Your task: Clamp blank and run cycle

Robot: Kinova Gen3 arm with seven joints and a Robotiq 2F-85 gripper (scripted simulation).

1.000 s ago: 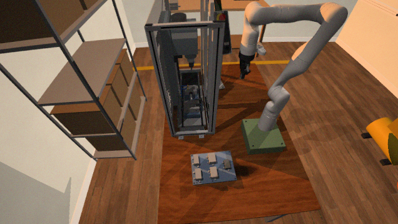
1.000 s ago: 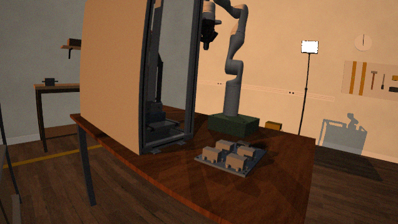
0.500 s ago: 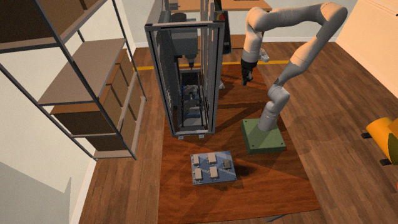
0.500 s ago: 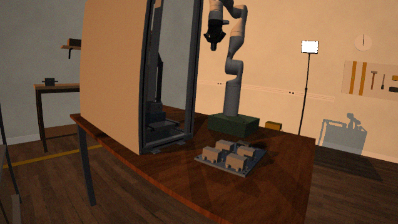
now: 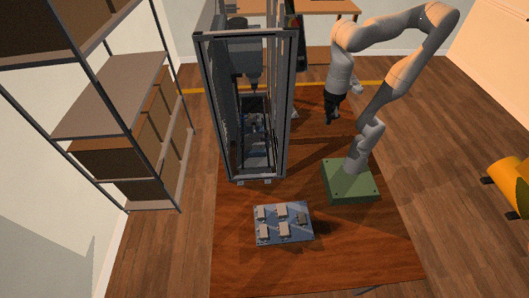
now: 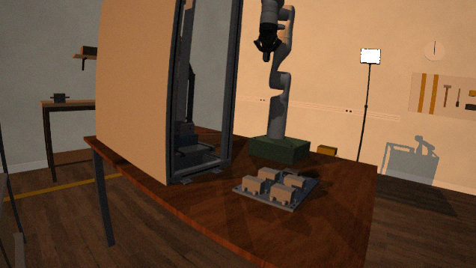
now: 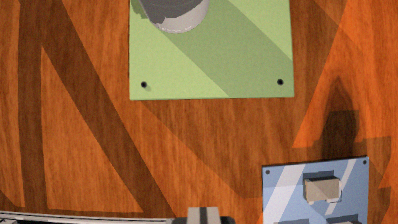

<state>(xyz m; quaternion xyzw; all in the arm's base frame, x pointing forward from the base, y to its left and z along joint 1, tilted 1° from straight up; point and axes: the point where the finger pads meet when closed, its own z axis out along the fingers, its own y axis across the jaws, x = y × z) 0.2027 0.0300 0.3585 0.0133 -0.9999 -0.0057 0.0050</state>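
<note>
The arm (image 5: 405, 79) (image 6: 278, 84) in the upper right of the top view is pale grey, with smooth rounded tube sections, bulging elbow joints and thin dark seam lines. Its tool (image 5: 332, 109) (image 6: 267, 40) (image 7: 204, 215) is black, angular and two-sided. The green, block-shaped base (image 5: 333, 199) (image 6: 260, 150) (image 7: 210, 75) has small dark holes near its corners.

A robotic arm (image 5: 405, 75) is arching above a wooden table (image 5: 333, 258), its green base (image 5: 333, 197) standing beside a tall machine guard (image 5: 289, 104), while a blue plate (image 5: 272, 240) is holding five blocks.
</note>
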